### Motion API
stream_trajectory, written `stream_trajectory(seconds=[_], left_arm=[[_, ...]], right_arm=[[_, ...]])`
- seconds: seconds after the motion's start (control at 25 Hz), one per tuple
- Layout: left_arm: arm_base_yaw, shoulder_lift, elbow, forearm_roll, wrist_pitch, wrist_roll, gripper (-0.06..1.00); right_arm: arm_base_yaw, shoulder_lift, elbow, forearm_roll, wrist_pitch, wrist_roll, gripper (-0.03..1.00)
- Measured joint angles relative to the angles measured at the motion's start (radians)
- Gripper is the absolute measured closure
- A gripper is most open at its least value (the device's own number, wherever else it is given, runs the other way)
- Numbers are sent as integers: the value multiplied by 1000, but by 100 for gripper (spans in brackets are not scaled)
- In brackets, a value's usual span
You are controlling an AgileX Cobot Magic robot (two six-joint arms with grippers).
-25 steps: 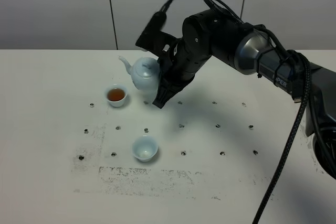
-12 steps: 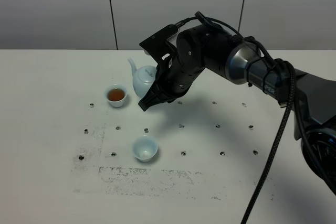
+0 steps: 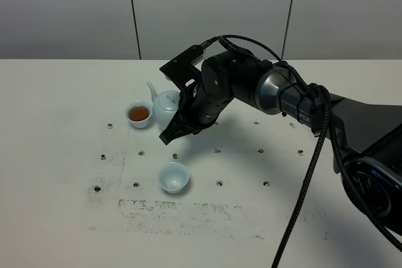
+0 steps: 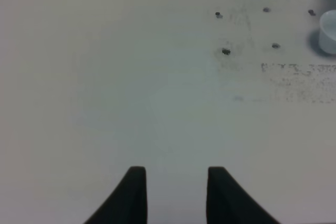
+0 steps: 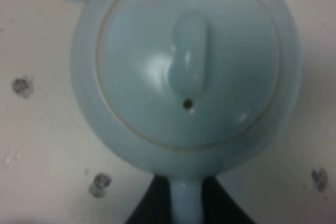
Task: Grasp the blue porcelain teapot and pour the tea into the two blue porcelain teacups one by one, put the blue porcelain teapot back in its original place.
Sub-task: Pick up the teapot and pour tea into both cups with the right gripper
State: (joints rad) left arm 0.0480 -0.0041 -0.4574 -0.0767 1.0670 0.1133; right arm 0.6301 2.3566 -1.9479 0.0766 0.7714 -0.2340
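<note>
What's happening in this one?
The right gripper is clamped on the handle of the teapot, holding it beside the far cup, which has tea in it. The near cup is empty, so one pour is left to do. The left gripper sits open over the table, handling nothing.

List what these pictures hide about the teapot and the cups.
- Handle and base of the teapot: exterior high view, the right gripper and arm cover them.
- Tea left inside: every view, the lid hides it.
- Most of the empty teacup: left wrist view, cut by the edge.
- Most of the filled teacup: right wrist view, a blurred brown sliver at the edge.
</note>
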Motion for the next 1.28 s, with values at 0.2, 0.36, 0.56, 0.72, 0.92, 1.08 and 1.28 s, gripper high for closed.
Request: stream_trajectory(seconds=[0.2,0.36,0.56,0.72,0.92,1.08,1.28], left_arm=[[0,0,0,0,0,0,60],[0,0,0,0,0,0,60],[0,0,0,0,0,0,60],[0,0,0,0,0,0,60],[0,0,0,0,0,0,60],[0,0,0,-1,0,0,60],[0,0,0,-1,0,0,60]], right_arm=[[-6,-29,0,-17,20,0,91],[-7,-110,3,-38,71,-22,91],[-7,-226,119,-24,76,-132,91],[-7,-313,317,3,23,-288,91],[-23,-403,497,-17,-42,-601,91],[-28,-429,567,-67,-67,-874,91],[-25,-432,578,-176,-77,-982,91]])
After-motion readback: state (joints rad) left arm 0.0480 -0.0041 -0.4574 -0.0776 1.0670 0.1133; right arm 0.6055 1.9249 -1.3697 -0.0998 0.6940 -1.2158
